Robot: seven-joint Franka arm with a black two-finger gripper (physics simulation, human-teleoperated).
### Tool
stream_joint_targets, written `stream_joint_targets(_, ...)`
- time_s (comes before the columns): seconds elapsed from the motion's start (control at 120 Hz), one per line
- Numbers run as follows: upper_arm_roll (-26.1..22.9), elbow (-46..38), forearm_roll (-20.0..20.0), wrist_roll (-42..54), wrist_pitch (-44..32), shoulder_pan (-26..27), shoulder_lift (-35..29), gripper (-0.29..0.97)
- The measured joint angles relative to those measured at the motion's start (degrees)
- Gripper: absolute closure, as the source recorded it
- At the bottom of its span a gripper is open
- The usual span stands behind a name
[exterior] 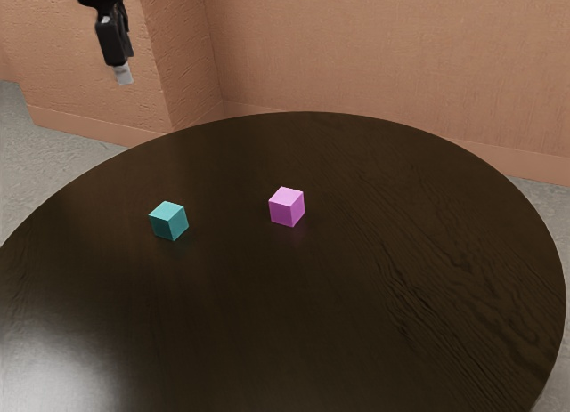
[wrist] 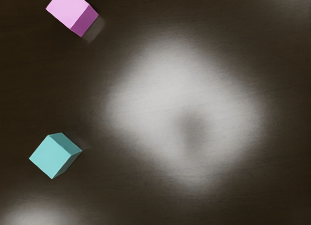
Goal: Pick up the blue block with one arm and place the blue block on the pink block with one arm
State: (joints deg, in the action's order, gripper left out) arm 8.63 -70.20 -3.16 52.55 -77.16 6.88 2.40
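Note:
A teal-blue block [exterior: 168, 221] rests on the dark round table [exterior: 374, 305], toward the exterior view's left. A pink block [exterior: 287, 206] sits on the table a short way to its right, apart from it. My gripper [exterior: 123, 76] hangs high above the table's far left edge, well up and away from both blocks, with nothing in it. From the wrist view I look down on the blue block [wrist: 54, 155] and the pink block [wrist: 72, 12], both off to one side of my hand.
The tabletop [wrist: 204, 196] is dark wood with a bright glare patch under my hand. An orange-brown wall [exterior: 383, 56] with a jutting corner stands behind the table. Grey floor [exterior: 53, 154] lies around it.

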Motion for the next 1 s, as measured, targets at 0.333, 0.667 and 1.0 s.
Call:
stream_joint_targets(0.333,-0.72,-15.89,-1.23,0.63,-2.55,-2.12,-1.95,0.0)
stream_joint_targets(0.667,-0.73,-29.02,-3.73,17.54,-19.95,-13.53,-0.49,0.0)
stream_joint_targets(1.0,-0.7,-28.7,3.27,39.46,-31.5,-17.97,9.16,0.0)
